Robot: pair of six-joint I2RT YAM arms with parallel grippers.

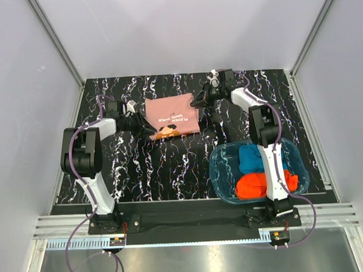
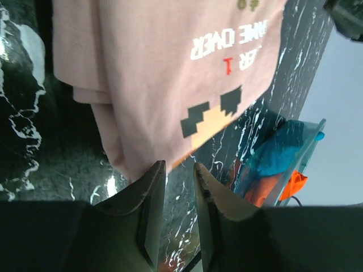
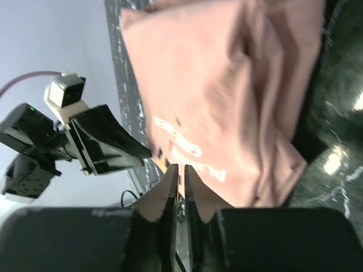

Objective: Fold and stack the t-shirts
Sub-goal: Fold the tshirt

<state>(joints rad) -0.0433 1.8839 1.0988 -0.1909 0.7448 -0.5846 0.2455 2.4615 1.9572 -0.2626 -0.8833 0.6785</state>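
Closest in the left wrist view, the left jaws stand parted, with bare black marbled desk showing in the gap between them and nothing grasped. Just past their tips lies a corner of the dusty-pink t-shirt, folded into a rough square flat on the desk. Its dark-and-orange pixel print and white lettering sit a little further ahead of the tips. On the far side of the shirt, the right jaws are almost together, with only a thin slit between them and their tips at the shirt's opposite edge. No cloth is pinched in them. Well behind the right jaws, toward that arm's base, sits a translucent blue tub. It holds the blue t-shirt and, nearer the base, the orange-red t-shirt, the two touching. The right arm reaches over the tub.
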